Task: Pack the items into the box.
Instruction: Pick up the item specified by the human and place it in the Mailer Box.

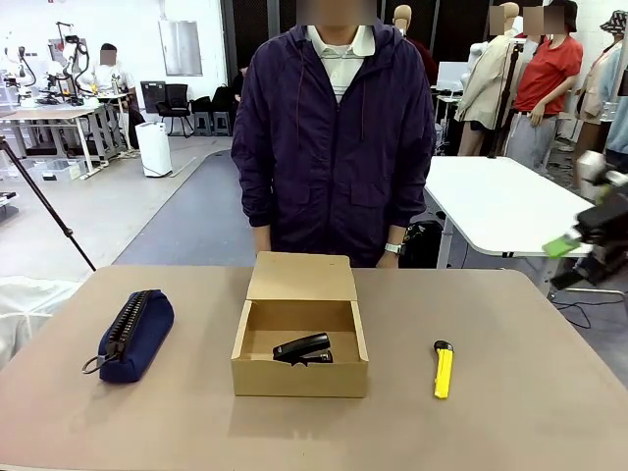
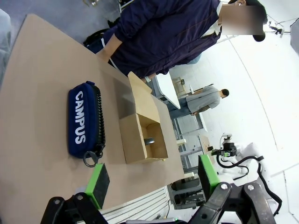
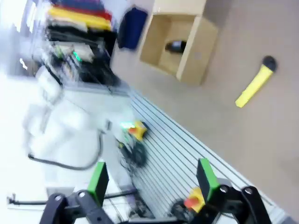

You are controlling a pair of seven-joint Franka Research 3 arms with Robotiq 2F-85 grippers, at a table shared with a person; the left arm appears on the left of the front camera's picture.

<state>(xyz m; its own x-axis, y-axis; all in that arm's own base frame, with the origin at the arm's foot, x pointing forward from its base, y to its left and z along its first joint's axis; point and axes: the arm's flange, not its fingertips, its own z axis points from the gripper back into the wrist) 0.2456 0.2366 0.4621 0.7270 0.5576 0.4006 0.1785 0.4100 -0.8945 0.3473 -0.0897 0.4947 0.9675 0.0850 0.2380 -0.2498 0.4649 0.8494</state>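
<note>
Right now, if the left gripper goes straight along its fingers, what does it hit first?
Likely nothing on the table: the open left gripper seems to point almost level, well above the table, and would probably pass over the box. The blue pencil case lies off to the side. Depth unclear; whether it would meet the table short of the box can't be told.

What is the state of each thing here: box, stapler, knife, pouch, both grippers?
box: open, flap lid up.
stapler: lying inside the box.
utility knife: on the table, outside the box.
blue pouch: zipped shut, on the table.
left gripper: open, empty.
right gripper: open, empty.
</note>
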